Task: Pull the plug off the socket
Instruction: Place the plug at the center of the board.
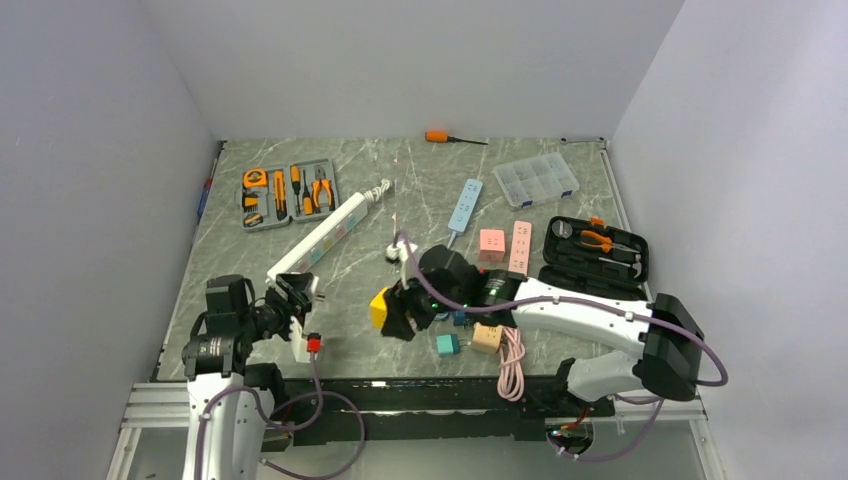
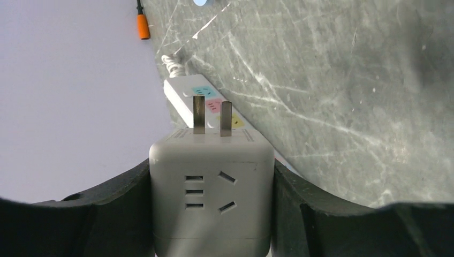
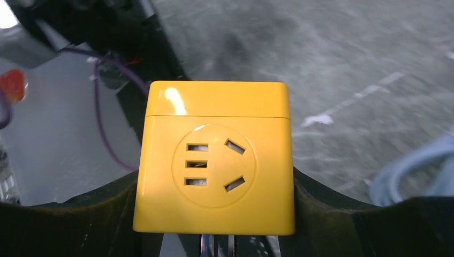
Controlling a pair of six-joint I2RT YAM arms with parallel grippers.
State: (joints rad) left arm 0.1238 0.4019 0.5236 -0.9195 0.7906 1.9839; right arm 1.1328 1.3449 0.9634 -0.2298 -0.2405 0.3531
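Probably light, hard, slick plastic: the left gripper [image 2: 212, 179] pinches the white plug [image 2: 211, 198] by its flat sides, and the right gripper [image 3: 214, 206] squeezes the yellow socket [image 3: 214, 158] likewise.

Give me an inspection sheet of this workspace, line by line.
Surface: grey marbled table, flat.
Job's things: white cube plug, both prongs bare, apart from the white power strip; yellow cube socket, held.
Clutter: orange screwdriver, clear organiser, grey tool tray, black tool case, blue strip, pink strip, teal cube, tan cube.
Grippers: left gripper shut on the white cube plug; right gripper shut on the yellow cube socket.
Cables: pink cable coiled at the near edge.
Surroundings: plain white walls; nothing else seen.
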